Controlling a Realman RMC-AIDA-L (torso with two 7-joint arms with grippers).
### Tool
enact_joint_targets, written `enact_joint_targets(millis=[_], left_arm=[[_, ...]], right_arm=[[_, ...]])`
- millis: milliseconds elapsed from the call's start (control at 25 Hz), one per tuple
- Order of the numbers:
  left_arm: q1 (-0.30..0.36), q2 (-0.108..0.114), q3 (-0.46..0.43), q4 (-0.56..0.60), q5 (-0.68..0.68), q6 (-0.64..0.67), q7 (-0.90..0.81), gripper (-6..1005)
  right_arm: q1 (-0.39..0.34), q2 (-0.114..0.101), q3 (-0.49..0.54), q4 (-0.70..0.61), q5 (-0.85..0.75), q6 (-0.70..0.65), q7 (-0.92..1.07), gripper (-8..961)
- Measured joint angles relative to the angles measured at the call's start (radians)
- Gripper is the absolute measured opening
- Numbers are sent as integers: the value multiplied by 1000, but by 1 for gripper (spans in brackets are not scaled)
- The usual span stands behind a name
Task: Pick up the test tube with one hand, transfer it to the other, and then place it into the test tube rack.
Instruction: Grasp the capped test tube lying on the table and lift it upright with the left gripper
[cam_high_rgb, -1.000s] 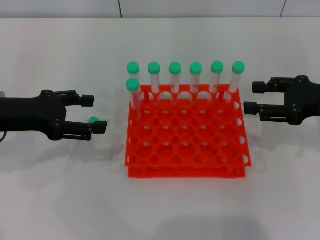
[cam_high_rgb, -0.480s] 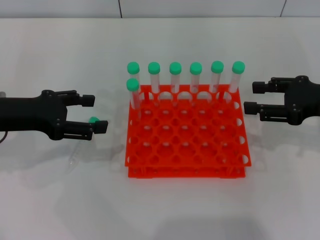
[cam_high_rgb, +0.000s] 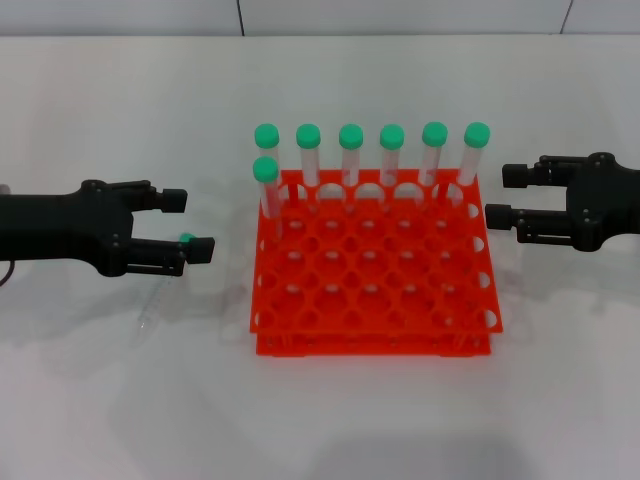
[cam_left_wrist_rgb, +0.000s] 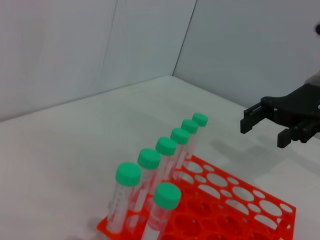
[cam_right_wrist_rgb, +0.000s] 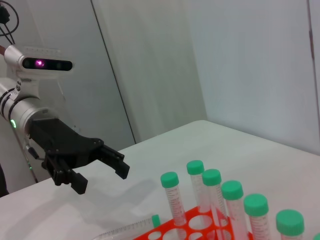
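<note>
Seven green-capped tubes (cam_high_rgb: 349, 150) are standing upright in the rack (cam_high_rgb: 375, 268): six along the far row and one (cam_high_rgb: 266, 186) in the next row at the left end. Each is a slim clear cylinder with a ribbed screw cap; the right wrist view shows faint graduation marks on the walls, too small to read. The rack is a square, glossy orange-red moulding, two-tiered, with a grid of round holes, sitting on a matt white table (cam_high_rgb: 320, 410).

The test tube (cam_high_rgb: 164, 290) is lying flat on the table to the left of the rack, apart from it, with its cap end toward the far side and its tapered tip toward the near side. Its cap is showing just beside the nearer fingertip of the left gripper (cam_high_rgb: 187, 224), which is hovering over it with fingers apart, gripping nothing. That gripper is matt black and angular, on a silver-white cylindrical arm with a small green light, as the right wrist view shows.

The right gripper (cam_high_rgb: 505, 193) is sitting to the right of the rack near its far corner, matt black, fingers apart and empty. No legible writing is showing on either gripper.
</note>
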Motion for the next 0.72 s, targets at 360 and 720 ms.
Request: enact_joint_targets(millis=[360, 720], left_arm=[[0, 12, 5, 9, 127, 2, -103, 885], [-18, 61, 1, 15, 260, -1, -241, 884]], right_arm=[[-4, 4, 11, 0, 1, 1, 0, 644], [-9, 5, 12, 0, 7, 2, 0, 644]])
